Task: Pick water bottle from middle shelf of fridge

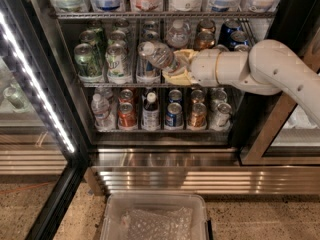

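The step in hand is the taking out: the bottle is caught and must now leave the shelf. In the centre of the frame, a little above the middle, the clear ribbed plastic water bottle (161, 57) with a white screw cap lies strongly tilted. Its cap points to the upper left and its lower part sits inside the two-finger gripper (178, 68) with pale yellow fingers, which reaches in from the right at the end of a thick white robot arm (270, 69). The fingers are pressed on the lower body of the bottle and pinch it; the bottom of the bottle is hidden behind them. The bottle is at the front of the middle shelf (115, 84), a chrome wire rack with a metal front rail, inside the tall black-framed fridge (165, 160) with a ribbed steel base. I cannot tell whether it touches the rack or hangs just above it. Just to its left stand green and silver drink cans (86, 60), and behind it, higher in the frame, another clear bottle (178, 34) stands upright. I judge that the next move calls for drawing the arm back toward the camera, over the front rail, with a firm grip. A tilted, smooth bottle may slip, and its cap is near the cans on the left and could knock them.
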Controlling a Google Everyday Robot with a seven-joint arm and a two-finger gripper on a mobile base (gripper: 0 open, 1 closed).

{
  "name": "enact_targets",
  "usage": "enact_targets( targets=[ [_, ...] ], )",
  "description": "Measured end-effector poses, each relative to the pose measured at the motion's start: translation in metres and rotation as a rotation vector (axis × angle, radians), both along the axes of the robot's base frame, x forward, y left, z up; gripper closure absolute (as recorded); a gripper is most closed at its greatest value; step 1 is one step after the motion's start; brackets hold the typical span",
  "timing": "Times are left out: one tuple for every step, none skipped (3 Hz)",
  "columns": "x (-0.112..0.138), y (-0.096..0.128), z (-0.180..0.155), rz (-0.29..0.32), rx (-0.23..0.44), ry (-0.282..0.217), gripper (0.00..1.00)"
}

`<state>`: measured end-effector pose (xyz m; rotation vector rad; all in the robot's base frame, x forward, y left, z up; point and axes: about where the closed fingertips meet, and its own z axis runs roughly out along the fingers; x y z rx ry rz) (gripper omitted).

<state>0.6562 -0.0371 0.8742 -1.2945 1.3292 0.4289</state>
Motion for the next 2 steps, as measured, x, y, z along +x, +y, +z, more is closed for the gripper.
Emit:
enact_targets(
  targets=[
    [-0.009,0.0005,-0.0018,0.006,0.012,-0.007,1.0],
    [-0.009,0.0005,-0.0018,0.006,0.012,-0.007,1.0]
  ],
)
